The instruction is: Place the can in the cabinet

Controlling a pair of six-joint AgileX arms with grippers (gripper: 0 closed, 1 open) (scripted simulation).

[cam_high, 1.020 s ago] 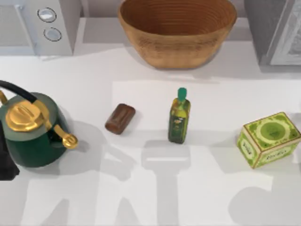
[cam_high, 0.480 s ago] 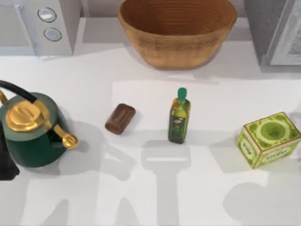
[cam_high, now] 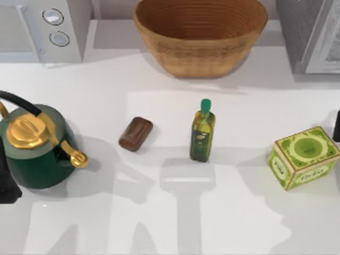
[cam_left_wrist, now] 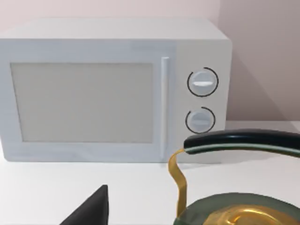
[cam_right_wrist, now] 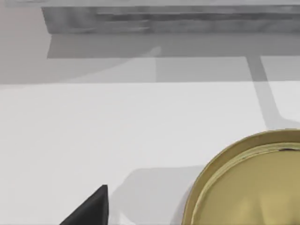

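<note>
The can (cam_high: 135,134) is the round gold-topped thing on the white table by my right gripper, off the top view's right side. Nothing touches it. The grey cabinet (cam_high: 311,37) stands at the back right corner, and its lower front (cam_right_wrist: 164,21) runs across the right wrist view. My left arm (cam_high: 5,180) is a dark shape at the table's left edge, beside the kettle and far from the can. My right arm (cam_high: 337,125) just shows at the right edge, behind the green box.
A green and gold kettle (cam_high: 37,146) stands at the left, its handle (cam_left_wrist: 243,140) before the white microwave (cam_left_wrist: 112,89). A wicker basket (cam_high: 200,34) sits at the back centre. A green-capped bottle (cam_high: 202,131) stands right of a small dark brown object, with a green printed box (cam_high: 304,156) farther right.
A dark part of my right arm has come into sight at the right edge behind the green box, and its shadow on the table has shifted. The small brown object and the left arm have not moved.
</note>
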